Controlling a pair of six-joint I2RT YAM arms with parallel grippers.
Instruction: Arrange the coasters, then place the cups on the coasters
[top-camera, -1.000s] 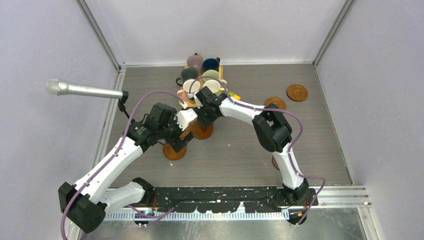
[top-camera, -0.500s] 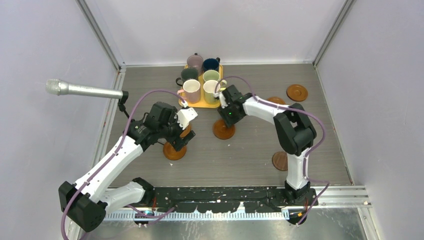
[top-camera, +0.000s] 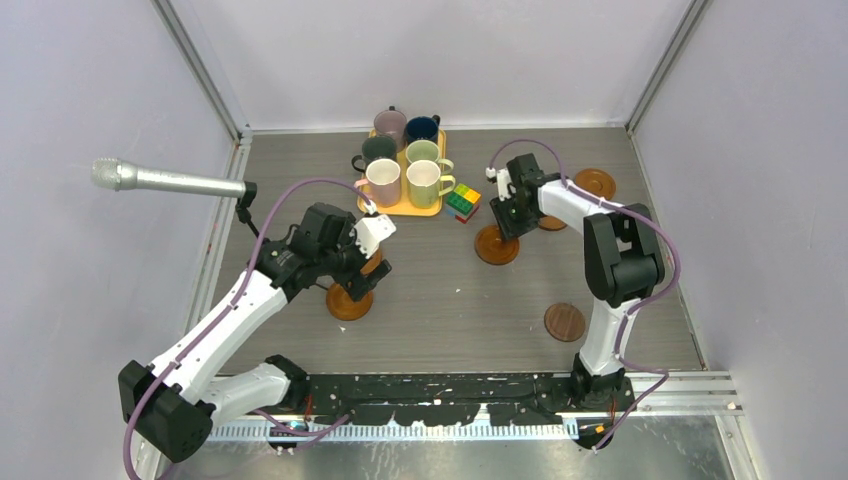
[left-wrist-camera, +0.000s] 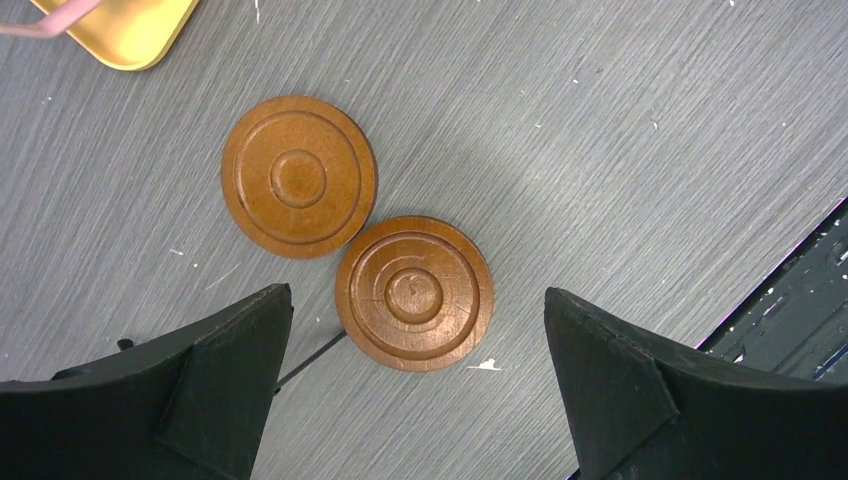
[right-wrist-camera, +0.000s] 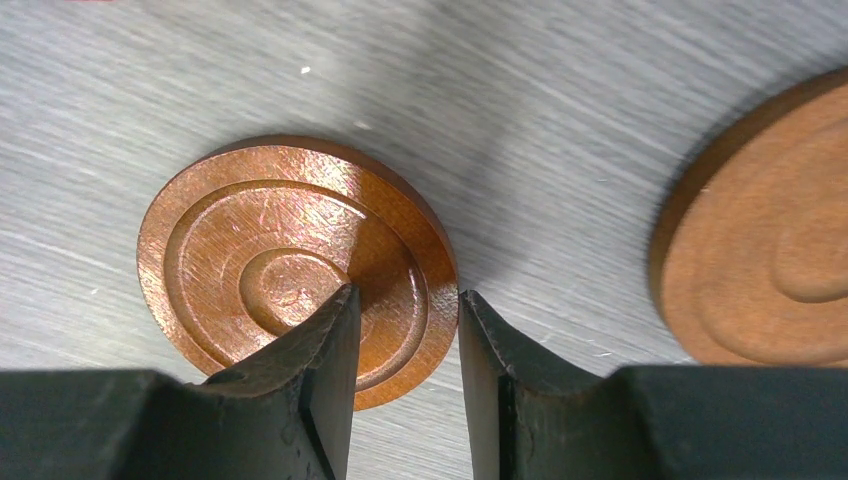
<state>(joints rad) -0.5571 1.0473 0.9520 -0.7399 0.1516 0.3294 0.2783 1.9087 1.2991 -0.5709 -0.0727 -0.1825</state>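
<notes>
Top external view: six cups (top-camera: 403, 155) stand on a yellow tray (top-camera: 405, 208) at 12 o'clock on the worktop (top-camera: 450, 315). A coloured cube (top-camera: 462, 202) sits at 3 o'clock of the tray. A coaster (top-camera: 497, 246) lies at 5 o'clock of the cube. The right claw (right-wrist-camera: 405, 295) is clamped on its rim, with one finger (right-wrist-camera: 335, 335) inside the rim and the other outside. The left claw (left-wrist-camera: 415, 298) hangs with its jaws wide apart and holds nothing. Under it lie two more coasters (left-wrist-camera: 298, 177), just beside each other, one at 1 o'clock of the other.
</notes>
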